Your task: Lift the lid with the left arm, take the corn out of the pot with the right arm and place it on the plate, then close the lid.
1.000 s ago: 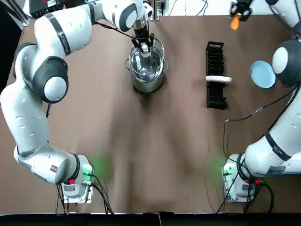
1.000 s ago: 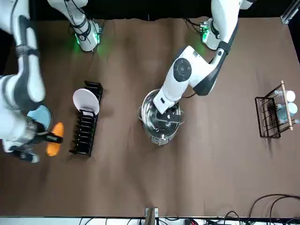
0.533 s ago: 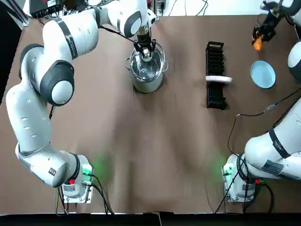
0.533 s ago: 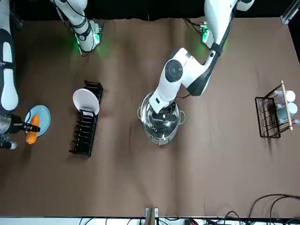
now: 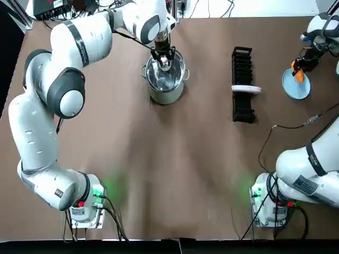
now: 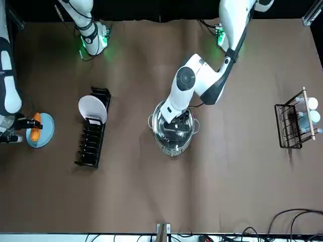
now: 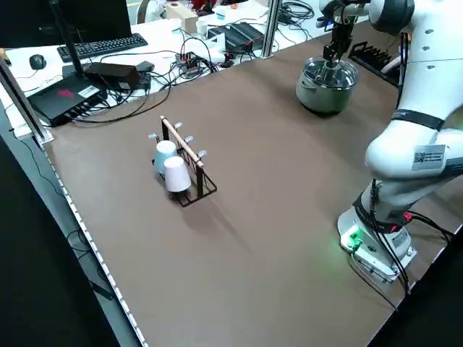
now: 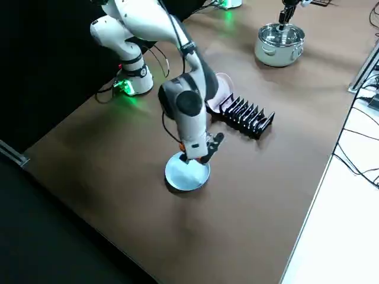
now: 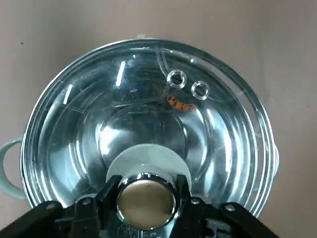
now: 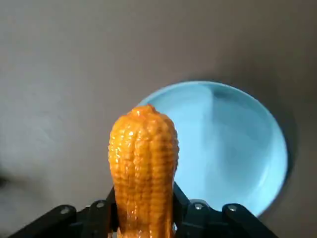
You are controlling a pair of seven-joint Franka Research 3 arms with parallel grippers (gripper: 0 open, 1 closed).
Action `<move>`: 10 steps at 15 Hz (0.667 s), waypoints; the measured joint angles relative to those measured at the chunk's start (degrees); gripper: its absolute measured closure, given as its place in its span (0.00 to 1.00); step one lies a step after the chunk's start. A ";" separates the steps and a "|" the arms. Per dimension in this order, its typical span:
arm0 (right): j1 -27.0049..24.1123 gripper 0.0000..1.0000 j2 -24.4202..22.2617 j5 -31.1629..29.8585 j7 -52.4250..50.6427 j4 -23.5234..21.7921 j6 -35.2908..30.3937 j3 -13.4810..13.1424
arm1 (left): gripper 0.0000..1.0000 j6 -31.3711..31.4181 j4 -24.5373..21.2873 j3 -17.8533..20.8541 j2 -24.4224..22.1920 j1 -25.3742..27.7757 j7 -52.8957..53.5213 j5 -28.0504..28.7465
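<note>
Top view: the left gripper [image 5: 164, 57] stands over the pot [image 5: 165, 92], with the glass lid [image 5: 165, 75] directly beneath it. The right gripper [image 5: 300, 69] hangs above the rim of the blue plate [image 5: 294, 91].

Left wrist view: its fingers [image 9: 105, 192] press on either side of the knob [image 9: 146, 201] — the lid covers the pot's mouth.

Right wrist view: the corn [image 10: 143, 163] is pinched between the fingers, tip pointing away — the plate lies just beyond it.

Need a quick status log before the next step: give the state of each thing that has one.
Clear glass lid: over the steel pot, knob gripped; seating unclear.
Left tool: shut on the lid's knob.
Yellow corn cob: held over the round blue plate, not released.
Right tool: shut on the corn cob.
White plate: standing in the black slotted rack.
</note>
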 joint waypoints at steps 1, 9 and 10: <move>-0.90 0.60 0.00 0.00 -1.19 -0.20 0.38 -0.01 | 0.49 0.00 -0.02 -0.01 0.04 -0.02 0.00 0.08; -2.48 0.60 4.77 0.00 -3.02 -1.75 7.26 0.02 | 0.49 -0.28 -0.09 -0.13 0.13 -0.40 -0.07 1.95; -2.48 0.60 5.34 0.00 -3.03 -1.73 7.97 0.03 | 0.49 -0.36 -0.10 -0.13 0.13 -0.46 -0.07 2.10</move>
